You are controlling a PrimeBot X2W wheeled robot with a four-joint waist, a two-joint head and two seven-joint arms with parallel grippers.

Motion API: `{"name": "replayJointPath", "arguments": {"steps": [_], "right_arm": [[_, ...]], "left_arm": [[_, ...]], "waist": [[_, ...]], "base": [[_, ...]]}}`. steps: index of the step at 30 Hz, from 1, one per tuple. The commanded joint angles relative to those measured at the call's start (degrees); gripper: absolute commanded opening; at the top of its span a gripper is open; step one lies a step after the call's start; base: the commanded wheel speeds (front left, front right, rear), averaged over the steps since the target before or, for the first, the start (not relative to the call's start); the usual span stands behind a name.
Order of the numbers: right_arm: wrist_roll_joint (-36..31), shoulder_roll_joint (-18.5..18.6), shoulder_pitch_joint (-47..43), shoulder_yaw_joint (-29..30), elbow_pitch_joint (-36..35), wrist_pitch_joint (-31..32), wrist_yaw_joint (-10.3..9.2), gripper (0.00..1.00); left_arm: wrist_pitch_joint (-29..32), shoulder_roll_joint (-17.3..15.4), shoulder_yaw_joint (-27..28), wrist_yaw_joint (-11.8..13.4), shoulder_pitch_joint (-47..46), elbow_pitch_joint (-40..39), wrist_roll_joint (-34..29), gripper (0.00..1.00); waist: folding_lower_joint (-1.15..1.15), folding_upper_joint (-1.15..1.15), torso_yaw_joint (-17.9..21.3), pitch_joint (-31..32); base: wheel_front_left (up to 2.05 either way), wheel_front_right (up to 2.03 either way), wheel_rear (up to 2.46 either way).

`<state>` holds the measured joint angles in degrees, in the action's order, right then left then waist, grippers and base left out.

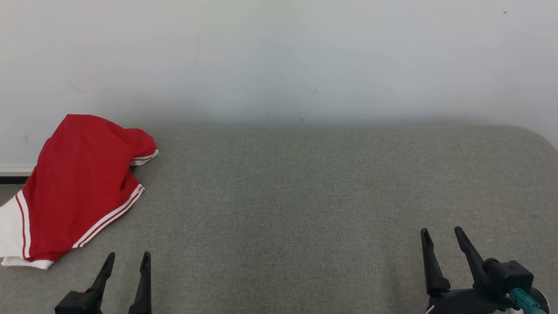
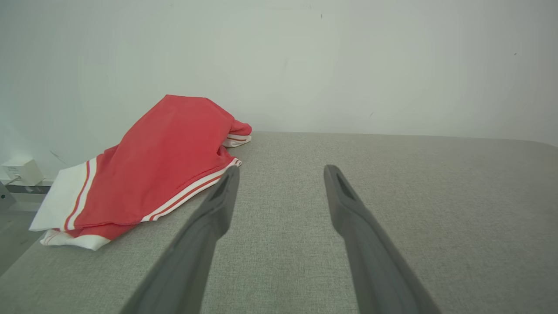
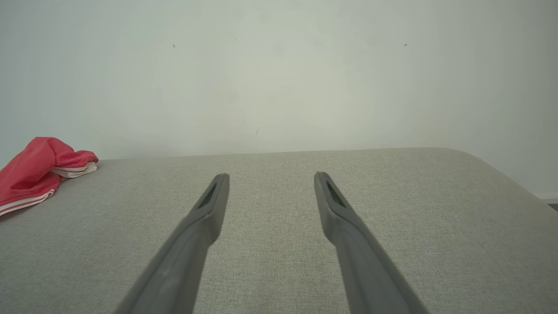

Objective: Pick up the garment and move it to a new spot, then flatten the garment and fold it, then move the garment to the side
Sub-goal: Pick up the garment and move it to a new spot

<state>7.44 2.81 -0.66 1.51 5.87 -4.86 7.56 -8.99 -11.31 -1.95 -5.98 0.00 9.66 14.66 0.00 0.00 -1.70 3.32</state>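
Both hands wide, empty: left hand (image 1: 129,255) just short of garment (image 1: 78,183), right hand (image 1: 441,230) well apart from it. Garment red, white-trimmed, bunched at surface (image 1: 305,209) far-left corner by wall (image 1: 279,56), left side maybe overhanging edge.

The crumpled red fabric garment (image 1: 78,183) has white hem bands crossed by thin red stripes. The padded woven table top (image 1: 305,209) is flecked grey. The plain wall (image 1: 279,56) is off-white. The left gripper (image 1: 127,257) and right gripper (image 1: 442,233) are matte black.
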Motion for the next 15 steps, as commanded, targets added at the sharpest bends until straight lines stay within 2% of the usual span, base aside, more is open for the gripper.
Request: {"name": "replayJointPath", "arguments": {"steps": [1, 9, 15], "right_arm": [[0.5, 0.1, -0.2, -0.1, 0.0, 0.0, -0.14, 1.00], [1.4, 0.1, -0.4, -0.5, 0.4, -0.3, -0.14, 1.00], [2.0, 0.1, -0.6, -0.7, 1.0, -0.7, -0.14, 1.00]], "left_arm": [[-0.3, -0.2, -0.1, 0.2, -0.2, 0.1, 0.6, 1.00], [-0.4, -0.8, -0.4, 0.3, -0.6, 0.4, 0.9, 1.00], [-0.5, -1.2, -0.5, 0.6, -0.2, 0.6, 0.8, 1.00]], "waist": [[0.00, 0.00, -0.1, 0.1], [0.00, 0.00, -1.4, -0.1], [0.00, 0.00, -4.3, 0.0]], "base": [[0.00, 0.00, 0.00], [0.00, 0.00, 0.00], [0.00, 0.00, 0.00]]}}
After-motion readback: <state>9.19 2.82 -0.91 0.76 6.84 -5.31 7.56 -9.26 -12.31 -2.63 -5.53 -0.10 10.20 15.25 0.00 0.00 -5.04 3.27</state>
